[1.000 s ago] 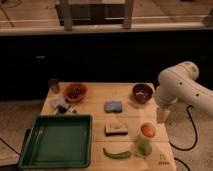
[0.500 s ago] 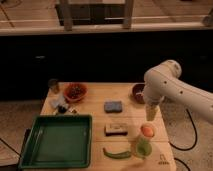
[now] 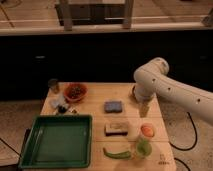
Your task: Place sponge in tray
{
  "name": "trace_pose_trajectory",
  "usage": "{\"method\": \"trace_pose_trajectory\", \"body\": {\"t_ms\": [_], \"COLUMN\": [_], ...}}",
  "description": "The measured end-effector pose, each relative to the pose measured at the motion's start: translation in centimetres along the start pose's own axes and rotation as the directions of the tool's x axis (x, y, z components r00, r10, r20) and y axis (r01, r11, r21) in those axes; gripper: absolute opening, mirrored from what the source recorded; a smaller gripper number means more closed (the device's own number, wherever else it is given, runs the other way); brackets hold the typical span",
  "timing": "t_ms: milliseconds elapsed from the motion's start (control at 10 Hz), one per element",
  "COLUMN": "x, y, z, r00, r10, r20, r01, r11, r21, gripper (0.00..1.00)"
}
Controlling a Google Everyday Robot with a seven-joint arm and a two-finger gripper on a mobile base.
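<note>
Sponge (image 3: 113, 106) is sitting flat around the middle of the tabletop (image 3: 95, 102), nothing touching it, and it's outside the tray. Going from the left: the green tray (image 3: 60, 118) takes up the near-left corner with nothing in it. Behind it at the far-left there's a small dark cup (image 3: 53, 85), then a red bowl (image 3: 76, 91) with something dark inside, plus a few little dark bits (image 3: 62, 107) just near of those. Then comes the sponge, and near of it a cream-topped block (image 3: 116, 129) and a long green veggie (image 3: 117, 154) by the near edge. On the right is an orange round thing (image 3: 147, 130) with a green object (image 3: 143, 147) just near of it. The claw (image 3: 145, 109) points down over the right side, right of the sponge and apart from it. Can't tell whether it's wide or narrow.
</note>
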Motion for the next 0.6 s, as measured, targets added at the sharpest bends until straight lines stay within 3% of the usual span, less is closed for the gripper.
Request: {"method": "trace_pose_trajectory", "body": {"t_ms": [600], "x": [-1.2], "y": [-2.4], "z": [1.1], "r00": [0.999], "r10": [-0.037], "r20": [0.015], "r01": [0.037], "r11": [0.999], "r21": [0.004], "gripper": [0.8]}}
